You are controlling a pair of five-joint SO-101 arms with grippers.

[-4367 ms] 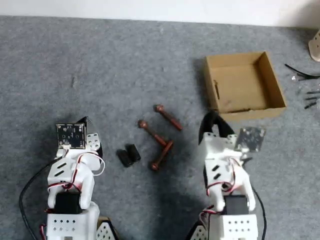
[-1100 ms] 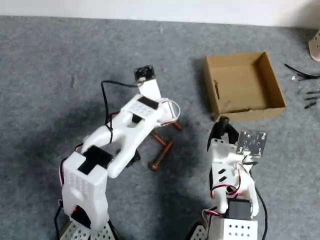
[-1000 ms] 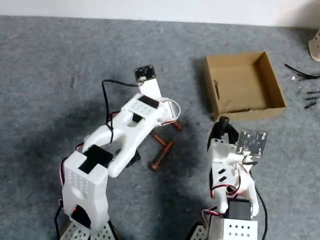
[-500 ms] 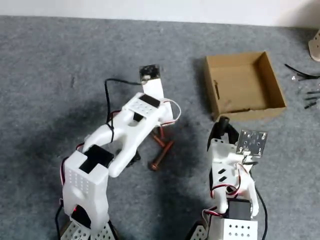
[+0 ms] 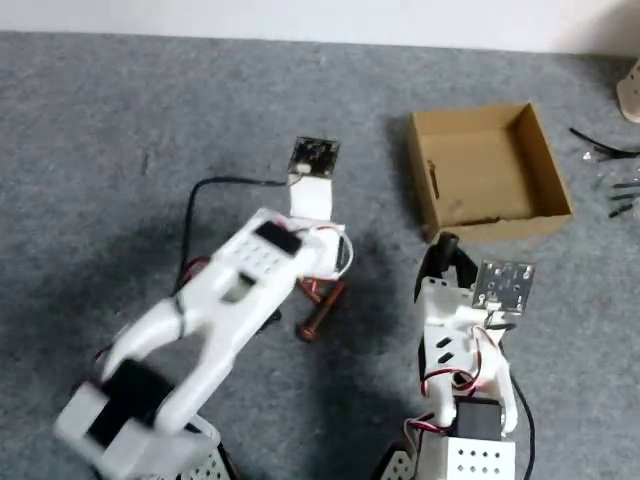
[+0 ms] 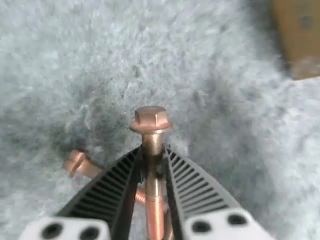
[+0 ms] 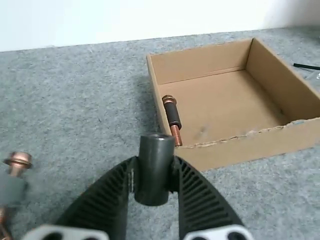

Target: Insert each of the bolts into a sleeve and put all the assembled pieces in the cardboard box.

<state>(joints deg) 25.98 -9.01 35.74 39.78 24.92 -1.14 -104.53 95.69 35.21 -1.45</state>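
And the left gripper (image 6: 152,155) is clamped on a copper bolt (image 6: 151,122) by its shank, head poking past the fingertips, over the grey carpet (image 5: 150,120) (a second bolt (image 6: 77,162) lies loose on it nearby). The right gripper (image 7: 154,166) pinches a dark sleeve (image 7: 152,147) upright, near the cardboard box (image 7: 240,142). One assembled piece (image 7: 173,120) lies inside, against the wall.

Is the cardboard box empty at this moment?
No, one sleeved bolt lies inside the cardboard box, next to its wall.
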